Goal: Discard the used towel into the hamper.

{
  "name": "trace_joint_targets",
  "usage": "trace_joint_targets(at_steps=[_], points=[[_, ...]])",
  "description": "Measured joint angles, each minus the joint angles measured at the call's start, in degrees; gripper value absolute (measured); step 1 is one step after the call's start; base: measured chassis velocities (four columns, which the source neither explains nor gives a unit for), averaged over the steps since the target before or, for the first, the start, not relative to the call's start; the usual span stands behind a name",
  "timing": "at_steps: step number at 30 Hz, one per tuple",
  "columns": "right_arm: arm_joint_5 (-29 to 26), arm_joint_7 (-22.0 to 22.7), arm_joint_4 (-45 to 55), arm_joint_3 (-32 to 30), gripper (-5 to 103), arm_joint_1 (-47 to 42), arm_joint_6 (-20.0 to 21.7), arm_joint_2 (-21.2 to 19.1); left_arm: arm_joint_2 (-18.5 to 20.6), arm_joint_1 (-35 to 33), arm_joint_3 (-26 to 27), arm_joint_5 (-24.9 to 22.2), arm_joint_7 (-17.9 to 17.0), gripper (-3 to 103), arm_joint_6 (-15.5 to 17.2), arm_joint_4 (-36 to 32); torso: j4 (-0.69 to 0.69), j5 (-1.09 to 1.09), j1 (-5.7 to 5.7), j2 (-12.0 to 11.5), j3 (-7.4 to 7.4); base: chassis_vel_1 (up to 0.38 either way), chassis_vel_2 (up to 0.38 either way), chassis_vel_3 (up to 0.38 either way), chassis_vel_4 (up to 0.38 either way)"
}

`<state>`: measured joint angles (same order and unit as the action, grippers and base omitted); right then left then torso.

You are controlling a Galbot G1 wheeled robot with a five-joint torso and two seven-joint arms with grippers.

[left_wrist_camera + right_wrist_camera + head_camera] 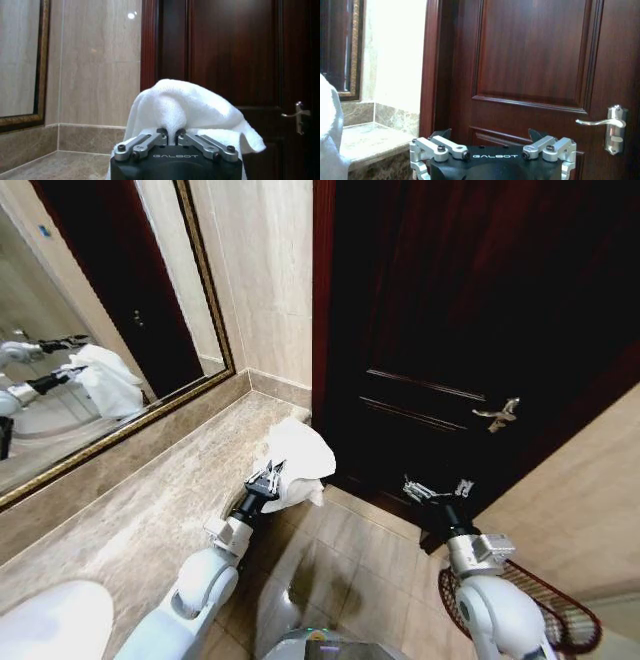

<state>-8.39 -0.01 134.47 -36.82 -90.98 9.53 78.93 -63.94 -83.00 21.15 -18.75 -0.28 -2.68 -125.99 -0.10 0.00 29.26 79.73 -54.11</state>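
Note:
A white towel (pixel 299 458) hangs bunched from my left gripper (pixel 268 477), which is shut on it near the end of the stone counter. In the left wrist view the towel (pixel 190 108) rises above the closed fingers (pixel 161 135). My right gripper (pixel 437 488) stands open with nothing in it, held in front of the dark door. The hamper (pixel 560 610), a dark reddish-brown wire basket, sits on the floor at the lower right, partly behind my right arm. A sliver of the towel (pixel 330 131) shows at the edge of the right wrist view.
A dark wooden door (pixel 470 310) with a silver lever handle (pixel 498 415) faces me. The marble counter (pixel 130 510) runs along the left under a framed mirror (pixel 90 330), with a white basin (pixel 50 620) at the near left. Tiled floor (pixel 350 570) lies between counter and hamper.

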Motion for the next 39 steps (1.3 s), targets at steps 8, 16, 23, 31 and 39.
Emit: trace_joint_targets(at_steps=[8, 16, 23, 31, 39], points=[[-0.03, 0.01, 0.24, 0.00, 100, -0.06, -0.08, 0.14, -0.13, -0.03, -0.06, 0.20, 0.10, 7, -0.60, 0.09, 0.00, 0.01, 0.02, -0.01, -0.01, 0.090, -0.097, -0.099, 0.077], [-0.02, 0.04, 0.49, 0.08, 100, -0.14, -0.09, 0.26, -0.04, -0.11, 0.19, 0.18, 0.08, 7, -1.35, 0.21, -0.01, 0.00, 0.01, 0.00, -0.01, 0.039, -0.127, -0.131, 0.037], [0.00, 0.02, 0.50, 0.29, 100, -0.44, -0.88, 0.60, -0.09, -0.25, 0.26, 0.18, 0.12, 7, -1.73, 0.19, -0.01, 0.00, 0.00, 0.00, -0.01, -0.014, -0.120, -0.110, -0.011], [-0.08, 0.05, 0.39, 0.14, 100, -0.84, -1.35, 0.58, -0.27, -0.16, 0.21, 0.21, 0.24, 7, -1.86, 0.31, 0.00, 0.01, 0.03, -0.01, -0.02, -0.101, -0.109, -0.097, -0.110], [-0.10, 0.14, 0.41, 0.11, 100, -1.14, -1.54, 0.63, -0.80, -0.01, -0.03, 0.50, 0.41, 7, -2.36, 1.05, 0.00, 0.01, 0.02, 0.00, -0.01, -0.125, -0.127, -0.116, -0.120]])
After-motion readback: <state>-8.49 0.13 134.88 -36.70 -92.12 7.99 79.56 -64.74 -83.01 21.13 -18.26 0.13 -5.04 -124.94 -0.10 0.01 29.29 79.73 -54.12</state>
